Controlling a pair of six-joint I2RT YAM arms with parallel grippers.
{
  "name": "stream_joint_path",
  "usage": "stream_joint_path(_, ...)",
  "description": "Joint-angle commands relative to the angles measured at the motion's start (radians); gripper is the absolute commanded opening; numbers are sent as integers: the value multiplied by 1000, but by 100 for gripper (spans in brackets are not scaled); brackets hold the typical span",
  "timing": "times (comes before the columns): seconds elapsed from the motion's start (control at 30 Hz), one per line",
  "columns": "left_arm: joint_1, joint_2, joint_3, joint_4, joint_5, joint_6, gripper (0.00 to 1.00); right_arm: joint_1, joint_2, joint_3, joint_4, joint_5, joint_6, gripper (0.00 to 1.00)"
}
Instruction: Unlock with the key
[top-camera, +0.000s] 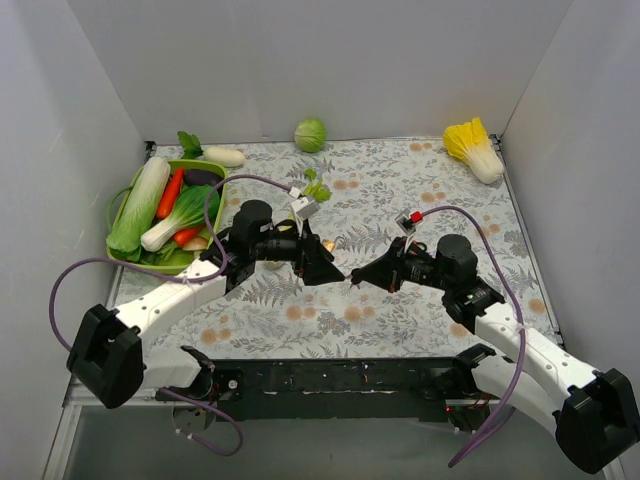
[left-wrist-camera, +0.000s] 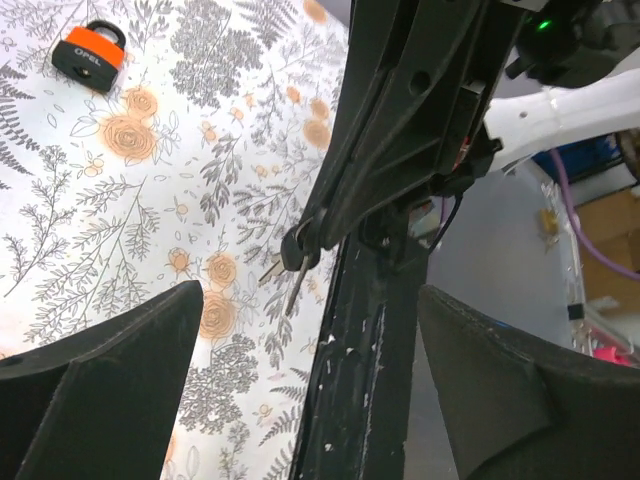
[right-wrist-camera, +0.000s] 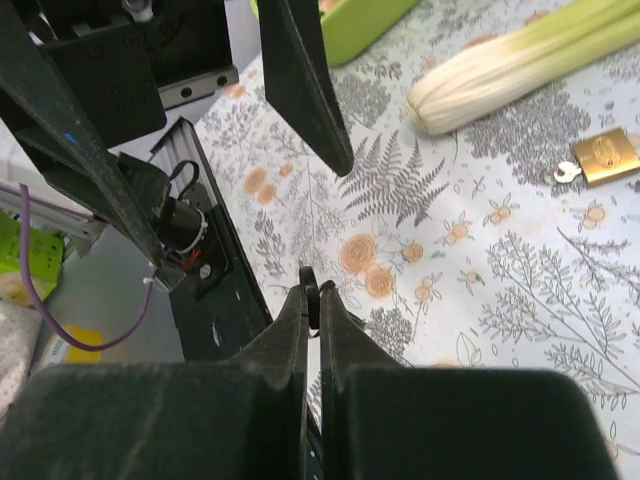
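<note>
We should draw the wide-open left gripper (left-wrist-camera: 310, 300) straight back without brushing the key (left-wrist-camera: 297, 247), then carry it to the orange padlock (left-wrist-camera: 90, 52), which lies well apart on the table, with a firm pinch. The right gripper (right-wrist-camera: 312, 300) is closed on the key's black head. The blade dangles between the left fingers, touching neither.

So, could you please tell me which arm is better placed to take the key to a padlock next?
Probably the right. The right claw is shut on the key, blade hanging free, while the left claw stands open and empty. The orange padlock lies on the table, apart from both.
</note>
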Motion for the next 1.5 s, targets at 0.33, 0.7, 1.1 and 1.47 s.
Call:
stream_joint_path(0.33,13,-85,-211,708,44,-590,85,-3,-65,-104,522,14,304,1)
stream_joint_path(0.7,-19,-65,-192,685,94,-580,62,-3,-62,-138,616,29,359,1)
stream_joint_path(1.1,-22,-77,-214,673,65,-573,33,-3,-50,-165,642,45,377,1)
stream_joint_path(1.47,-24,-70,-198,636,64,-546,0,-3,-44,-165,627,51,371,1)
